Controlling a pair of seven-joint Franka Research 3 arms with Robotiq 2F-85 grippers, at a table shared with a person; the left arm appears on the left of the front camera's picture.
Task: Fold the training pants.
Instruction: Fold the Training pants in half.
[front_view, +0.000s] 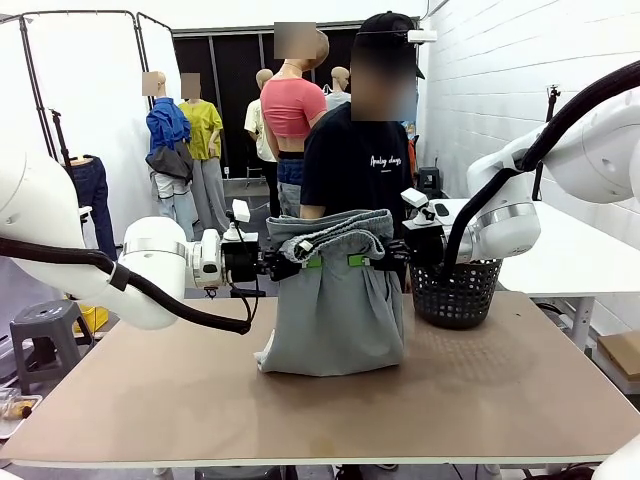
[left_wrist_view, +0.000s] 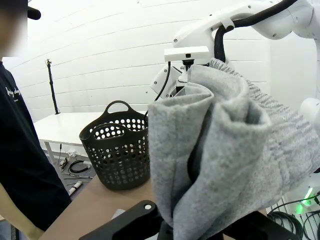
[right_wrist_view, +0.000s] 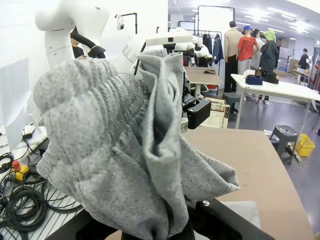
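Front view, pants: the training pants (front_view: 335, 310) are held up above the middle of the table (front_view: 500, 390), well back from its near edge, the gathered waistband on top and the lower hem resting on the tabletop.
Front view, left gripper: the left gripper (front_view: 292, 262) is seen clamped on the waistband at its left end, a green pad showing against the cloth.
Front view, right gripper: the right gripper (front_view: 382, 260) is clamped on the right end of the same waistband, level with the other.
Front view, surroundings: a black basket (front_view: 456, 292) stands near the far right part of the table, just beside the right gripper; a person (front_view: 360, 160) stands behind the pants at the far edge.
Left wrist view: the grey cloth (left_wrist_view: 225, 165) is bunched over this gripper's fingers, so the jaws themselves are covered; the basket (left_wrist_view: 117, 147) is seen beyond, and the person's dark sleeve (left_wrist_view: 22, 165) at the side.
Right wrist view: the ribbed waistband (right_wrist_view: 105, 135) is draped over this gripper's closed fingers; bare tabletop (right_wrist_view: 255, 170) lies beyond.
Key relation: the pants hang downward from both grippers, long axis upright, the waistband stretched across between them. Both arms are judged equally near, so the next fold likely depends on lowering the two ends together.
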